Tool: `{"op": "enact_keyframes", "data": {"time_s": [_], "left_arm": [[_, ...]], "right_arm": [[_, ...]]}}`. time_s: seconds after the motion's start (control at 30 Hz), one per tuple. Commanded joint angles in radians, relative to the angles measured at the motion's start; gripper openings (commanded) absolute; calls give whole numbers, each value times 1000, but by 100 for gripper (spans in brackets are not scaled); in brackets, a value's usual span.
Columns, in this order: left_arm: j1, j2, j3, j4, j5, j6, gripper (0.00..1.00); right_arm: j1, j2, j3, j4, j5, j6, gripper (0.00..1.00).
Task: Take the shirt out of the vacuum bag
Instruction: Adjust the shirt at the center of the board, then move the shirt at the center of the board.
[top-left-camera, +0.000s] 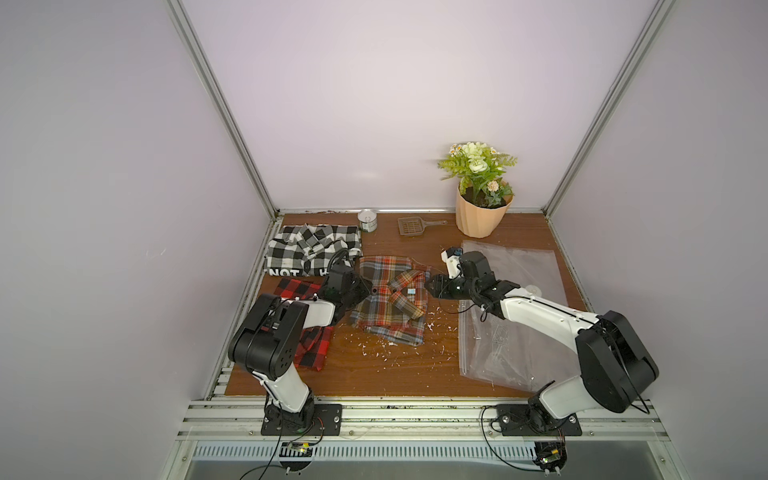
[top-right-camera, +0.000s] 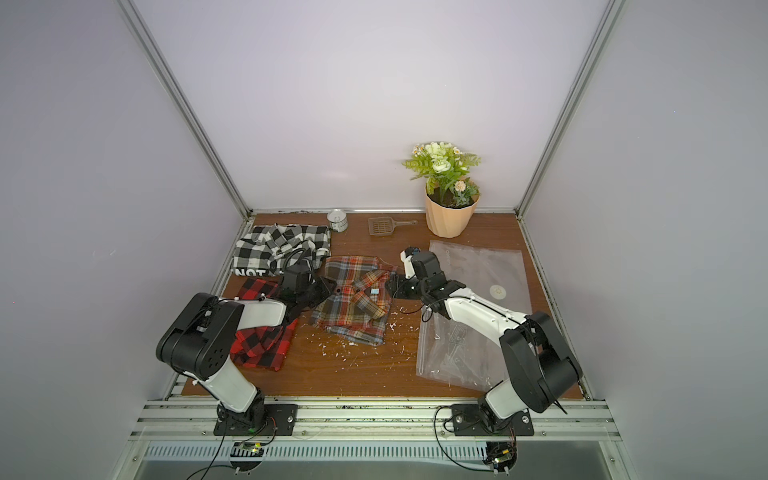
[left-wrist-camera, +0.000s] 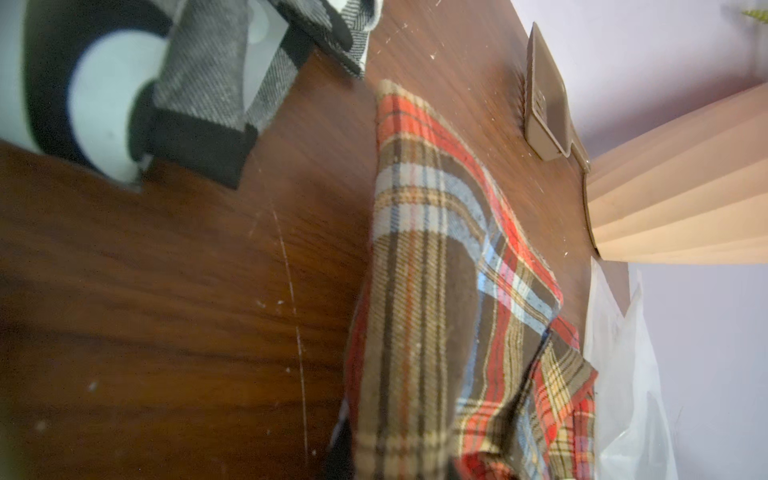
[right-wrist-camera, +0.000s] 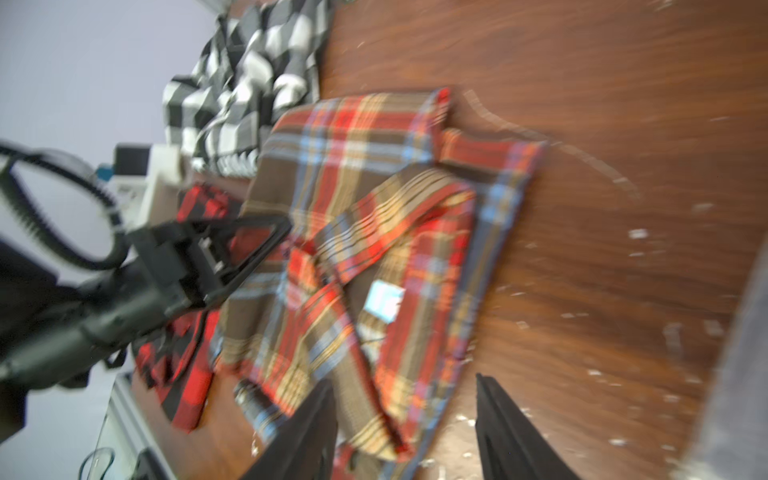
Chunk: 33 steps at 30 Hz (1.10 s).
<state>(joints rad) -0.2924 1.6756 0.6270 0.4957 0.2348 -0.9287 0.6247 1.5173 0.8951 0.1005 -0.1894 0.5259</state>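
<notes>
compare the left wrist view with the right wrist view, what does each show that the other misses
Only the left wrist view: the brown slotted scoop and, past it, the ribbed peach plant pot.

Only the right wrist view: the left gripper at the shirt's edge, the red-and-black checked shirt near it, the right gripper with its jaws apart, and a pale blue label by the plaid collar.

Both: the multicolour plaid shirt lying bare on the wooden table, and the black-and-white checked shirt.
</notes>
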Motion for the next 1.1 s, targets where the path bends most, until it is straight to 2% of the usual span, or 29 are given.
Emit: {"op": "enact_keyframes", "data": {"time_s": [0.0, 0.03, 0.07, 0.1, 0.13, 0.23, 0.33, 0.43, 0.5, 0.6, 0.67, 0.73, 0.9, 1.07], "left_arm": [[-12, -69, 9, -68, -22, 27, 63], [-11, -110, 13, -126, -42, 51, 74], [-5, -151, 21, -189, -62, 77, 91], [1, -192, 30, -245, -80, 98, 99], [12, -240, 44, -308, -103, 117, 100], [58, -384, 85, -477, -166, 166, 100], [88, -522, 95, -565, -244, 227, 99], [122, -576, 143, -699, -288, 291, 99], [151, -582, 141, -744, -285, 302, 99], [242, -574, 80, -736, -207, 284, 99], [288, -579, 38, -713, -188, 273, 99], [298, -580, 14, -700, -217, 273, 99], [302, -550, -14, -700, -267, 254, 99], [309, -552, -37, -718, -302, 229, 99]], "right_arm": [[77, 39, 50, -1, 0, 17, 58], [95, 53, 54, 11, 1, 29, 58], [112, 65, 56, 29, 5, 44, 58], [130, 81, 63, 38, 16, 55, 57], [147, 96, 80, 36, 36, 60, 57], [195, 144, 144, 19, 94, 61, 58], [248, 216, 223, -22, 149, 69, 57], [305, 299, 303, -96, 251, 83, 57], [317, 352, 333, -127, 288, 106, 57], [318, 428, 366, -160, 363, 132, 58], [305, 482, 416, -220, 416, 159, 58], [286, 516, 449, -237, 431, 156, 58], [197, 543, 458, -203, 398, 169, 59], [93, 582, 516, -215, 372, 97, 59]]}}
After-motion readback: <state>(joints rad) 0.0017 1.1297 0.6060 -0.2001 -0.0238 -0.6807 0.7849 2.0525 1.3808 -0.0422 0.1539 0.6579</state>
